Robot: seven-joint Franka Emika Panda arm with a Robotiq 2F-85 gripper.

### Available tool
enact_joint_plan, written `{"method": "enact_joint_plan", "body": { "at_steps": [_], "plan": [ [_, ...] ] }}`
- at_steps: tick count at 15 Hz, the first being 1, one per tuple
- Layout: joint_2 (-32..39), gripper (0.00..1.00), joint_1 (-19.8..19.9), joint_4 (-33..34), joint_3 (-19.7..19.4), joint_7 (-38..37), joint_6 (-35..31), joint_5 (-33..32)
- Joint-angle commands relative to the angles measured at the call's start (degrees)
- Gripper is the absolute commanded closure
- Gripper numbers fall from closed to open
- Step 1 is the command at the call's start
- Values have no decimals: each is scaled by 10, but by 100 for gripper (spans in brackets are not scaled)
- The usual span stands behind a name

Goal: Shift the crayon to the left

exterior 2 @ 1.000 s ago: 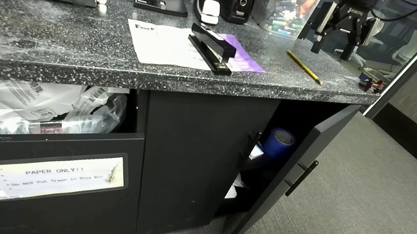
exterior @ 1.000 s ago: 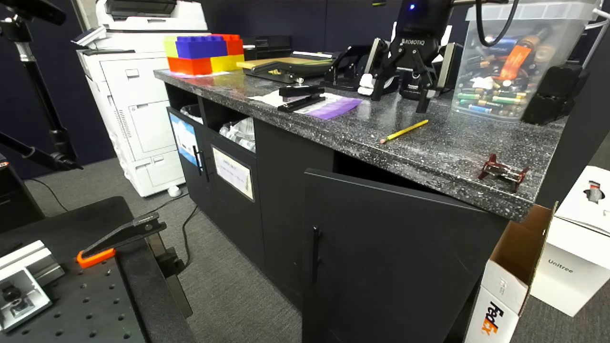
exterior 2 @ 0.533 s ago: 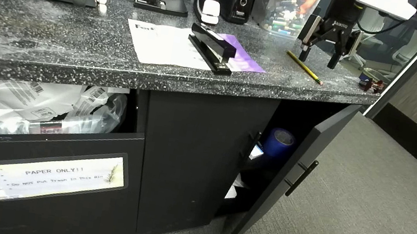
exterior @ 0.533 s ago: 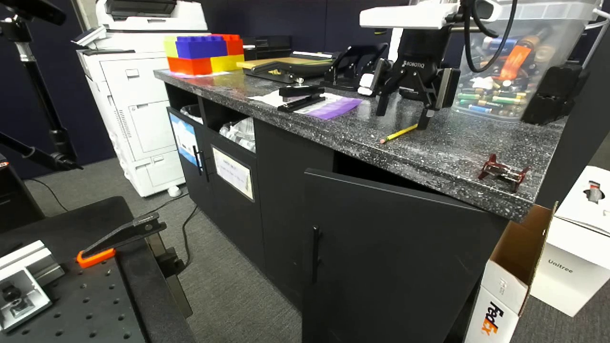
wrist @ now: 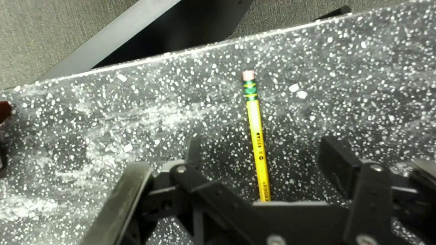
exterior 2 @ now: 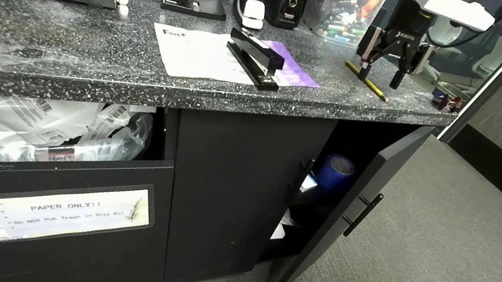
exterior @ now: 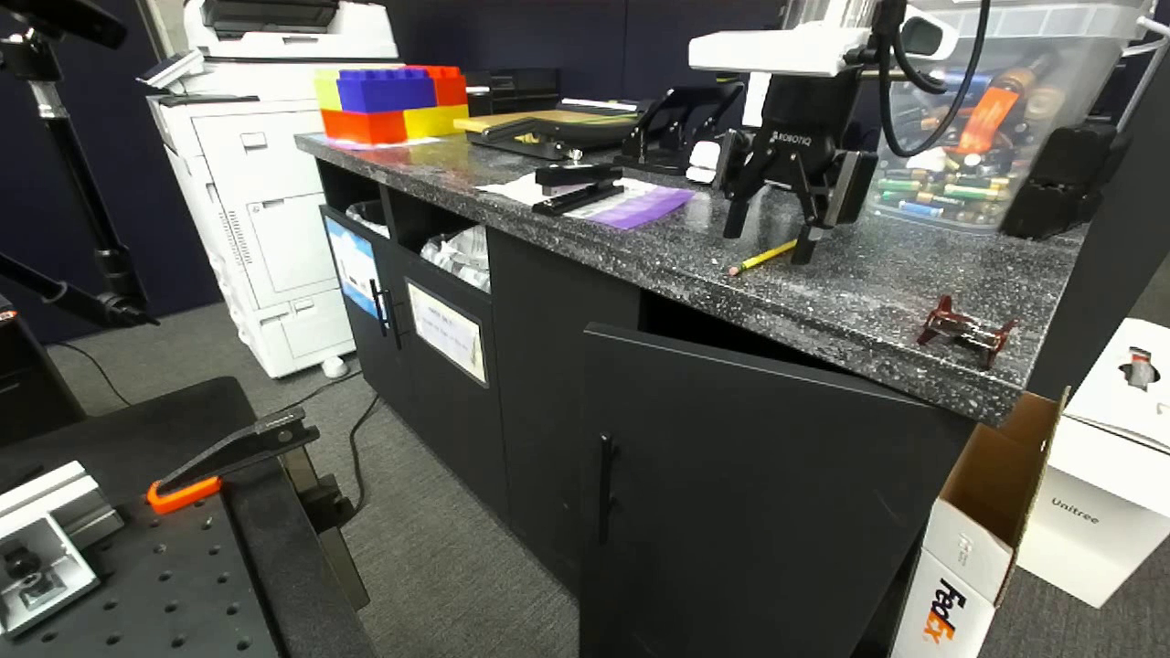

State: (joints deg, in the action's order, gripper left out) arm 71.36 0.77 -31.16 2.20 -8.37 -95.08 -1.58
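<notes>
In an exterior view, we saw a thin yellow pencil (exterior 2: 374, 89) lying flat on the right of the speckled counter (exterior 2: 116, 46). There it slanted: its pink eraser (exterior 2: 386, 100), beside a green band (wrist: 250, 90), sat near right, its other end far left.

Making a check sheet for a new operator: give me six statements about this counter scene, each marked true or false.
The hand is open. True.
The black stapler rests on the white-and-purple sheet. True.
The wrist view shows the stapler between the jaws. False: it shows the yellow pencil there.
The pencil's eraser end faces the front of the countertop. True.
The pencil lies on the sheet. False: it lies on the countertop.
All the cabinet doors are shut. False: a black door stands open.
</notes>
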Motion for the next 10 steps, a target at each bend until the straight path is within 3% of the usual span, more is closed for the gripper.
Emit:
{"method": "enact_joint_plan", "body": {
  "at_steps": [1, 8, 10],
  "plan": [
    [22, 43, 2, 36, 2, -15, 22, 7],
    [23, 95, 5, 36, 1, -27, 29, 5],
    [23, 100, 3, 36, -1, -33, 31, 3]
  ]
}}
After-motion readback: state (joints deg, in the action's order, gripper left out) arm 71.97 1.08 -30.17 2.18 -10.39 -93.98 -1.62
